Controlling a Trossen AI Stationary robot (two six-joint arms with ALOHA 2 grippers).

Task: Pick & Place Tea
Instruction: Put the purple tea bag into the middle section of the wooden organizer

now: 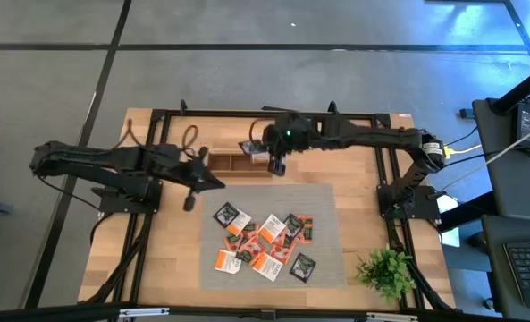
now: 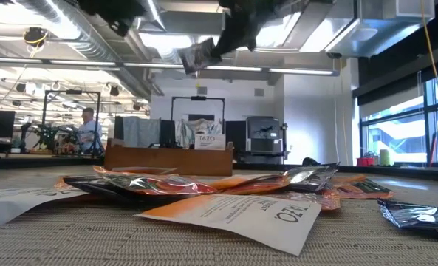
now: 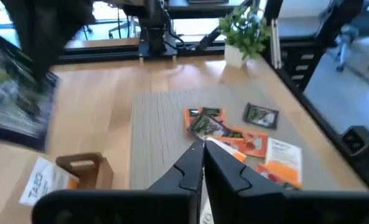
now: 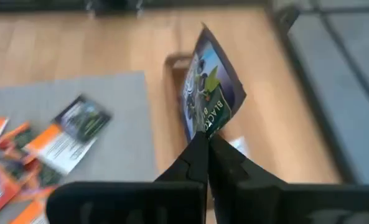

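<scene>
My right gripper (image 1: 277, 166) is shut on a dark grey-black tea sachet (image 4: 210, 87), held in the air above the long brown wooden tray (image 1: 233, 162). The sachet also shows in the low view (image 2: 197, 55), high above the tray (image 2: 167, 159). A white sachet (image 2: 210, 140) stands in the tray. The other sachets, orange, white and dark, lie in a loose pile (image 1: 265, 241) on the grey mat (image 1: 327, 201). My left gripper (image 3: 203, 157) is shut and empty, by the tray's left end, above the mat's far left part. My right gripper pinches the dark sachet by one corner (image 4: 206, 132) between its two fingers. The sachet is lifted clear and sticks out past the fingertips, tilted, over the tray.
A small green plant (image 1: 388, 268) stands at the table's near right corner. The black frame rails (image 1: 247, 114) run along the table's far edge and sides. Bare wood (image 1: 171, 250) lies left of the mat.
</scene>
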